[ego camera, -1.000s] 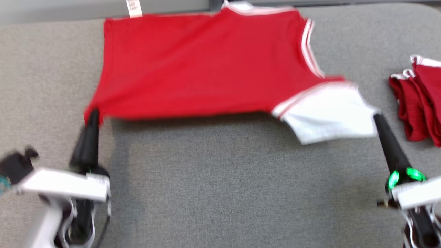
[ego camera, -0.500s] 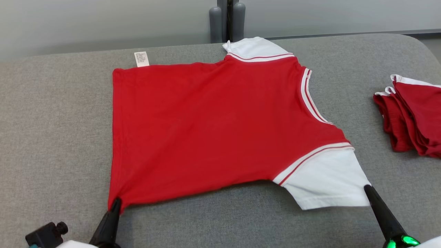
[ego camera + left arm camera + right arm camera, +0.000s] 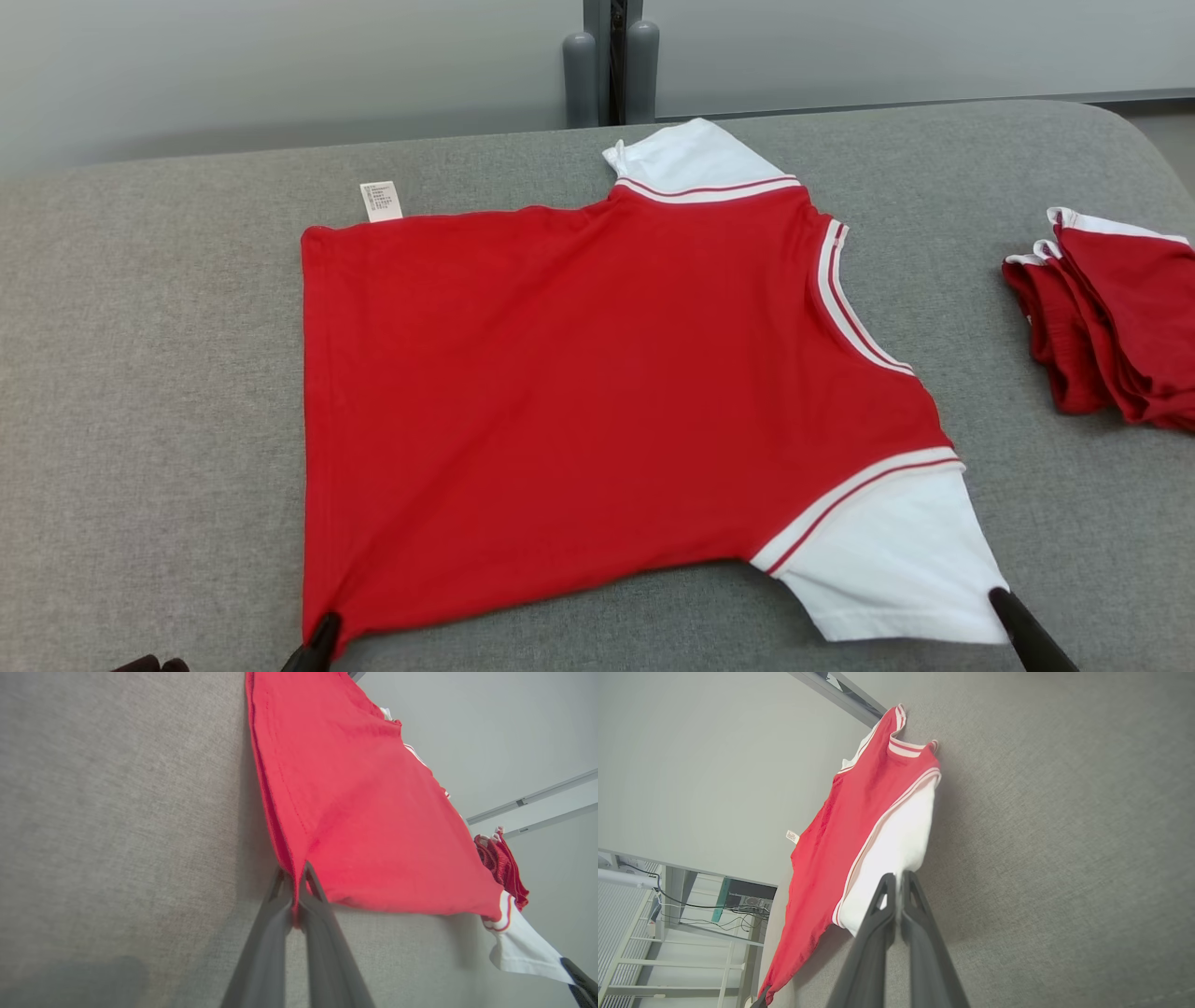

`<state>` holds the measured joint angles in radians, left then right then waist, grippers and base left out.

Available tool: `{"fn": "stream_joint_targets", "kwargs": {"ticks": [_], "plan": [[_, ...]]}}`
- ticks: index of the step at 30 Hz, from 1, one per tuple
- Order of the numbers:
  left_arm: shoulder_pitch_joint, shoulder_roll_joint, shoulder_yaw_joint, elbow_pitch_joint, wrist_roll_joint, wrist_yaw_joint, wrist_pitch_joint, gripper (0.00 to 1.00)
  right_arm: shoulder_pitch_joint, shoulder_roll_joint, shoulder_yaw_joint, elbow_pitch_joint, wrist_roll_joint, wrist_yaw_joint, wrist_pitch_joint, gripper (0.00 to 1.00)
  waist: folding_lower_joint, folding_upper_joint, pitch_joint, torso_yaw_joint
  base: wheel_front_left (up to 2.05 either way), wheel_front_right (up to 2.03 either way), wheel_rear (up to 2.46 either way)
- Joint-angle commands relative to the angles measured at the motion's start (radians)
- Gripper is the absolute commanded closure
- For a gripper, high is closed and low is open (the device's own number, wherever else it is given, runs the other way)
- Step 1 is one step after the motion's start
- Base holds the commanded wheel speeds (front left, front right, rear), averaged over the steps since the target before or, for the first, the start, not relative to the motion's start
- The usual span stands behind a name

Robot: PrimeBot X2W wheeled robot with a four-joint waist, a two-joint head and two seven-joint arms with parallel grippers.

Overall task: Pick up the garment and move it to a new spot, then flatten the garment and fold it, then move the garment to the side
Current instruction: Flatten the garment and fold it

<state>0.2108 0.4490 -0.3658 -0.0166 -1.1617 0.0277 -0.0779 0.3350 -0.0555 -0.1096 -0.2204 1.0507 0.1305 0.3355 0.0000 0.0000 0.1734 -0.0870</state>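
Garment (image 3: 579,401), drawn toward the lower frame edge over 1 s, now lies spread on the bench (image 3: 140,392). Both jaws remain clenched on its corners; folding likely follows.

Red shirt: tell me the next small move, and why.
Probably lower both held corners onto the table and let go. The left gripper pinches the red shirt at its near hem corner, the right gripper pinches its near white sleeve, and the cloth lies spread nearly flat.
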Motion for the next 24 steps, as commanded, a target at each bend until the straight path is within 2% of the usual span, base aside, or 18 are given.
{"fn": "stream_joint_targets", "kwargs": {"ticks": [1,8,12,20,24], "plan": [[0.016,0.007,0.008,-0.005,-0.009,0.007,0.001,1.00,0.013,0.000,-0.011,0.016,-0.008,0.000,0.014,1.00,0.0000,0.0000,-0.001,0.003,0.00,0.00,0.00],[0.037,0.013,0.019,0.001,-0.021,0.015,0.003,1.00,0.027,0.003,-0.026,0.091,-0.008,0.000,0.040,1.00,0.0000,0.0000,-0.009,0.015,0.00,0.00,0.00],[0.034,0.010,0.021,0.019,-0.029,-0.001,-0.002,1.00,0.033,0.003,-0.017,0.119,-0.011,0.000,0.048,1.00,0.0000,0.0000,-0.020,0.019,0.00,0.00,0.00],[-0.023,-0.038,0.018,0.058,-0.070,-0.051,-0.001,1.00,-0.020,0.003,0.015,0.081,0.002,0.000,0.036,1.00,0.0000,0.0000,-0.038,0.011,0.00,0.00,0.00],[-0.045,-0.061,0.013,0.045,-0.106,-0.045,0.025,1.00,-0.040,0.003,0.027,0.066,-0.005,0.000,0.038,1.00,0.0000,0.0000,-0.045,0.012,0.00,0.00,0.00]]}}
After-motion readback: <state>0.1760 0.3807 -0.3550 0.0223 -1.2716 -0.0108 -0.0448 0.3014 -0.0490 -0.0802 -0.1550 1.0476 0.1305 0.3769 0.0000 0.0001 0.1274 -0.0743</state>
